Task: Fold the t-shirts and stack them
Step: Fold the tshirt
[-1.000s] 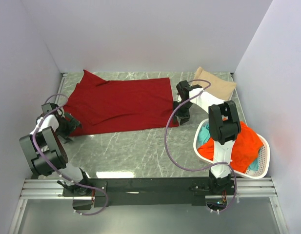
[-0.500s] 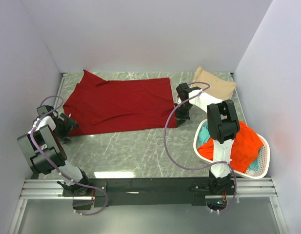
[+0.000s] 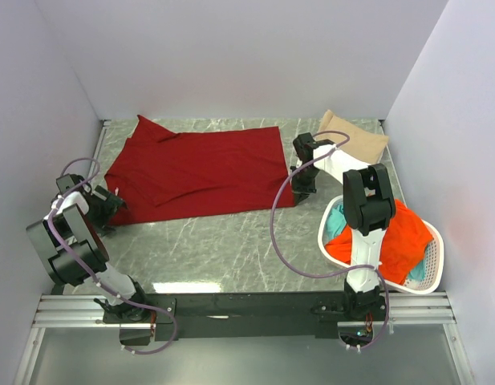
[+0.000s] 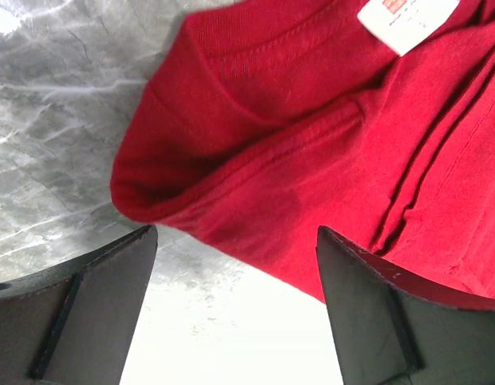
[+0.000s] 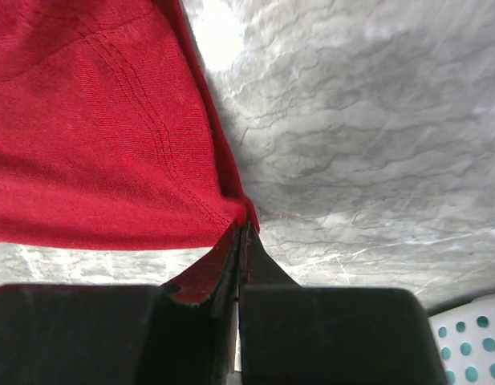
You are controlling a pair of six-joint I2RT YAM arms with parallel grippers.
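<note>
Right hand (image 5: pixel 241 233): jaws fully closed, pinching the near right corner of the dark red t-shirt (image 3: pixel 195 168), with a sliver of red cloth showing between the two black fingers in the wrist view. The stitched hem runs up and away from the pinch, and bare marbled desk (image 3: pixel 223 249) lies to the right of it. Left hand (image 4: pixel 235 265): jaws wide apart and gripping nothing, held low at the shirt's left end. One finger (image 4: pixel 87 297) stands over bare desk and the other (image 4: pixel 383 313) over red cloth, while a rolled fold of the collar region lies just ahead of the gap. A small white neck label (image 4: pixel 407 20) is visible at the upper edge of that wrist view. From above, the dark red t-shirt lies spread flat across the far half of the desk, its length running left to right between the two hands, with some creases and a raised fold near its far left corner. A tan t-shirt (image 3: pixel 355 140), folded, rests at the far right corner of the desk, just beyond the right arm. A white laundry basket (image 3: pixel 430 273) sits at the near right beside the right arm's base, holding a bright orange-red t-shirt (image 3: pixel 399 237) with teal cloth (image 3: pixel 337 220) showing at its left edge.
</note>
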